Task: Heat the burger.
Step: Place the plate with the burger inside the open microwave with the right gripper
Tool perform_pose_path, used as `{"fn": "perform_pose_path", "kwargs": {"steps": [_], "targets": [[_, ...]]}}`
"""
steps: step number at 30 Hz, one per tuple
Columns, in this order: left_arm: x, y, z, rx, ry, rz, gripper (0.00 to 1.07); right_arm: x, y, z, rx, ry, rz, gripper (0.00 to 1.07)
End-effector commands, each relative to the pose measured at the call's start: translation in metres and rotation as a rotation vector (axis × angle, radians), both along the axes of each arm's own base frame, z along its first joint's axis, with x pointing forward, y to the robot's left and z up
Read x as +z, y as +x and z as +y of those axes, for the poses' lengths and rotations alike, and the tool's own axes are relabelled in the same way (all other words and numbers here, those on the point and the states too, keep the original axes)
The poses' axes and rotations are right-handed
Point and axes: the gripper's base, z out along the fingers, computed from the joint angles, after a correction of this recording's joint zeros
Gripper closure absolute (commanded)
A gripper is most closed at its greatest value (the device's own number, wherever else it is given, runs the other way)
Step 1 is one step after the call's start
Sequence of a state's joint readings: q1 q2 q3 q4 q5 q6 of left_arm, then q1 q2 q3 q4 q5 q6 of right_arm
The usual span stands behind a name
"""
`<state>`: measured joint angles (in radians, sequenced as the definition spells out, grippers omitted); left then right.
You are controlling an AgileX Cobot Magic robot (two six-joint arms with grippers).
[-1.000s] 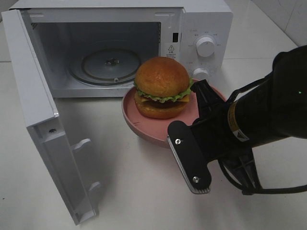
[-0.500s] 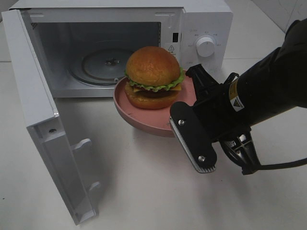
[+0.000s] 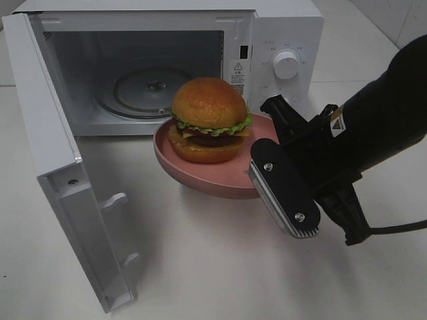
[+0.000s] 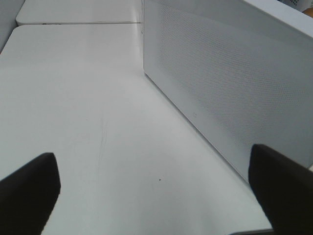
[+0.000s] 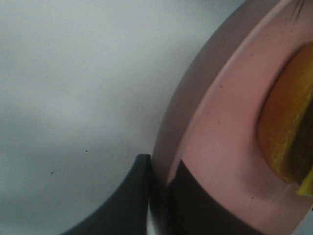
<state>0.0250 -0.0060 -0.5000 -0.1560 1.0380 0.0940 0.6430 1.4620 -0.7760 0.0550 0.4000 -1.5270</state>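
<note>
Not much legible here, tbh. The microwave (image 3: 300, 33) has a warning-triangle sticker (image 3: 238, 69) beside the door opening, and there's tiny print around the dial (image 3: 286, 65). It's all too small to read.

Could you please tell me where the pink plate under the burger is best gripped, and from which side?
Pinch the pink plate by its raised rim, on the edge facing away from the microwave, as the right tool does. The burger fills the middle, so only the rim is free, and gripping that side probably leaves the leading edge clear to enter the open cavity.
</note>
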Motion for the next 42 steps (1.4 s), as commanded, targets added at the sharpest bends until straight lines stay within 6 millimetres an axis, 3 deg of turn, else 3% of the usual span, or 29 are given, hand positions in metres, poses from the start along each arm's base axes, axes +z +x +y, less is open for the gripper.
{"fn": "perform_pose_path", "kwargs": {"steps": [1,30,42], "targets": [[0.000,-0.003,0.000,-0.004,-0.006,-0.028,0.07,0.009,0.007,0.003,0.016,0.036,-0.075,1.07],[0.000,-0.003,0.000,-0.004,-0.006,-0.028,0.07,0.015,0.009,0.016,0.061,0.072,-0.194,1.07],[0.000,-0.003,0.000,-0.004,-0.006,-0.028,0.07,0.017,0.026,0.034,0.040,0.085,-0.227,1.07]]}}
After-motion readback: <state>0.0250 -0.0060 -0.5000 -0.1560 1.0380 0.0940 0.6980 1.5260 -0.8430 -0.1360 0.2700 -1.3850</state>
